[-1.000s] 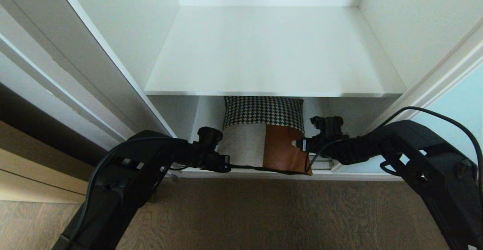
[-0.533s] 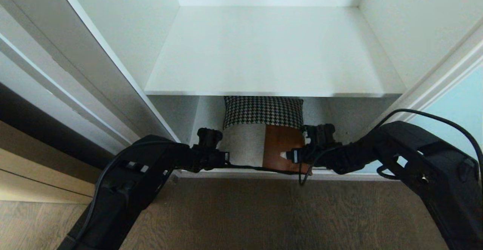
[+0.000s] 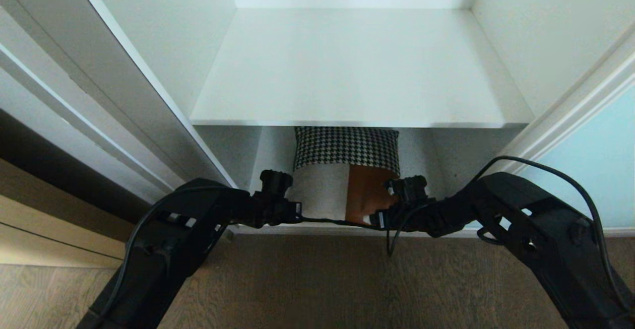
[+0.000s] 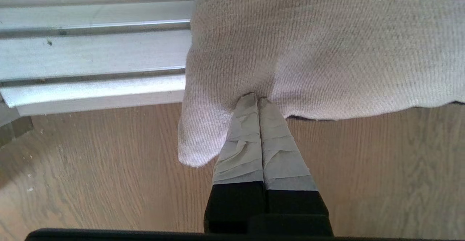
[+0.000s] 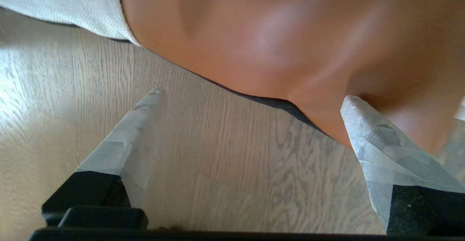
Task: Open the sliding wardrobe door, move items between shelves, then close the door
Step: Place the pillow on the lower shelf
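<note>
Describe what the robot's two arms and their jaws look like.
Both the left arm and right arm are bulky matte black shells with cut-out openings and thin black cables looping along them. Each ends in slim black jaws whose tapering fingers are wrapped in pale grey tape.

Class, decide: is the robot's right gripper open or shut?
Open. The right gripper shows its taped fingers spread wide, one against the cushion, nothing clamped between them.
</note>
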### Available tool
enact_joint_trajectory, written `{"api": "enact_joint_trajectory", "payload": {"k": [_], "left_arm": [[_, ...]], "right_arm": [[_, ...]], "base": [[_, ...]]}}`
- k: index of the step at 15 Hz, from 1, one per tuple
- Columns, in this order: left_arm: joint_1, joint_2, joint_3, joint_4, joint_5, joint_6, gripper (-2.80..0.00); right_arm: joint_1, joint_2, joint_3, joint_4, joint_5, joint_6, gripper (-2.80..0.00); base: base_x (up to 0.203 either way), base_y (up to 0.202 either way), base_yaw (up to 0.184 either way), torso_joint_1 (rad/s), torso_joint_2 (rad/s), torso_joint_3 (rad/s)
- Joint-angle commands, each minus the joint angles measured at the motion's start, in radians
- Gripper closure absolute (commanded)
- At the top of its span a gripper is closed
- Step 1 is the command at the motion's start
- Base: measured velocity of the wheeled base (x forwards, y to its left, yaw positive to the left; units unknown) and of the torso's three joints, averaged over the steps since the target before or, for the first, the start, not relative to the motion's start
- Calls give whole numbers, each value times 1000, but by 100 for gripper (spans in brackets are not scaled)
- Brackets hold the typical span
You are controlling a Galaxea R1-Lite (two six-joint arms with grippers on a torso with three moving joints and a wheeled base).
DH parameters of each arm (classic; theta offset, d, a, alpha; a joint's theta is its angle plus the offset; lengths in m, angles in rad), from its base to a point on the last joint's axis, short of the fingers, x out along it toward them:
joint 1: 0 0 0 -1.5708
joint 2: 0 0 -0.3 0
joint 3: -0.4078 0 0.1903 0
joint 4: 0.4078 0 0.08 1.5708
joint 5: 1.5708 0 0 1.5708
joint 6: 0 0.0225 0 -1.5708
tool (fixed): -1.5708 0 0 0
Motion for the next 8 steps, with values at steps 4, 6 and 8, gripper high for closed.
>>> {"api": "enact_joint_trajectory", "payload": {"k": [4, 6, 8], "left_arm": [[-10, -49, 64, 7, -12, 0, 0], [-15, -68, 90, 11, -23, -2, 0], [-20, -92, 114, 11, -65, -13, 0]], "right_arm": [[-9, 59, -120, 152, -11, -24, -280], [-14, 82, -201, 212, -12, -30, -280], [-16, 102, -246, 250, -13, -47, -280]], "base": [[0, 0, 0, 0, 0, 0], [0, 0, 0, 0, 0, 0], [0, 0, 0, 0, 0, 0]]}}
